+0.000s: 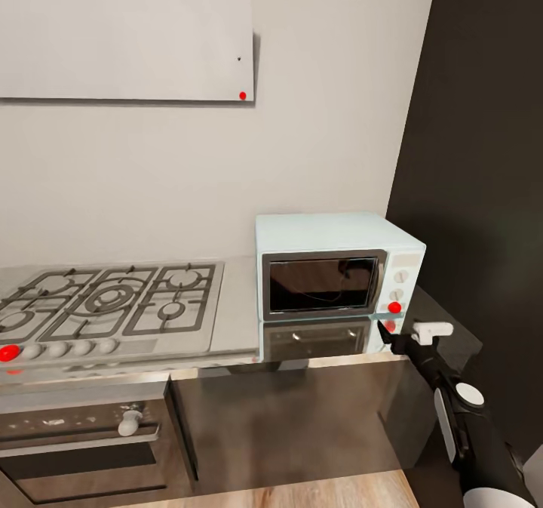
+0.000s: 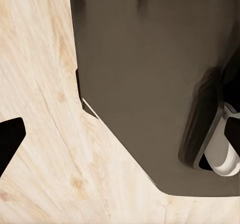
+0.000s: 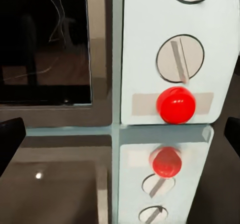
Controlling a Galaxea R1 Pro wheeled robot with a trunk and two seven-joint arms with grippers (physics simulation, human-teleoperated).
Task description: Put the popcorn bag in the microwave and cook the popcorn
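Head view: countertop (image 1: 234, 319), glossy grey, carries the steel hob (image 1: 105, 304) well off to the left of the right gripper (image 1: 386, 332) and the microwave (image 1: 335, 270) directly ahead of it, door shut. Right arm is stretched toward the microwave's lower right corner; gripper tip sits just short of the red button (image 1: 394, 307) below the two knobs. Popcorn bag: cannot place it from where I stand, and the door glass is too dark to show whether it is inside.

Right wrist view: red button (image 3: 176, 105) dead ahead between the fingers; fingertips (image 3: 10, 139) sit at the two frame edges, so the jaws stand wide apart, holding nothing. Knob (image 3: 180, 59) just above the button.

Left wrist view: wood floor (image 2: 40, 134) and my own dark base; left jaw state cannot be told.

Judgement: step in hand is pressing the button. Advance straight along the finger axis, keep the button centred, avoid brushing the knob, press with light contact
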